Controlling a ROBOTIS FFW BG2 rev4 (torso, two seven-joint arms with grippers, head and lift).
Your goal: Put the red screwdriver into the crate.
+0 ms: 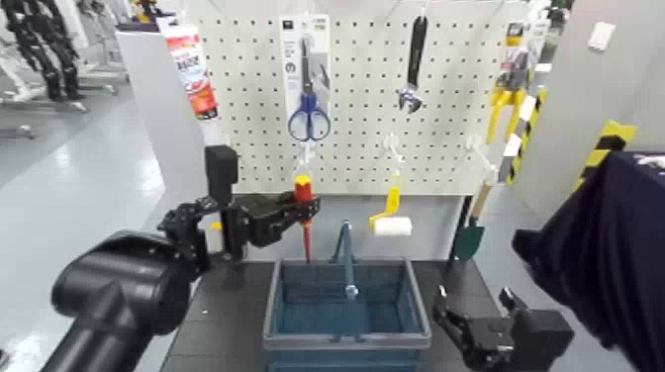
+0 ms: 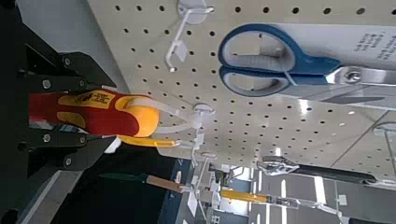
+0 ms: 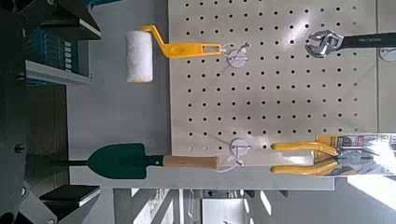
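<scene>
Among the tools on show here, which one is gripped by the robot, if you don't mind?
The red screwdriver; the others hang on the pegboard.

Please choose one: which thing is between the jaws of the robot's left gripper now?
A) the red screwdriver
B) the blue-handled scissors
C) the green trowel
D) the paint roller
A: the left gripper has its jaws closed around the handle of the red screwdriver, whose thin shaft points down, beside the crate's handle.
</scene>
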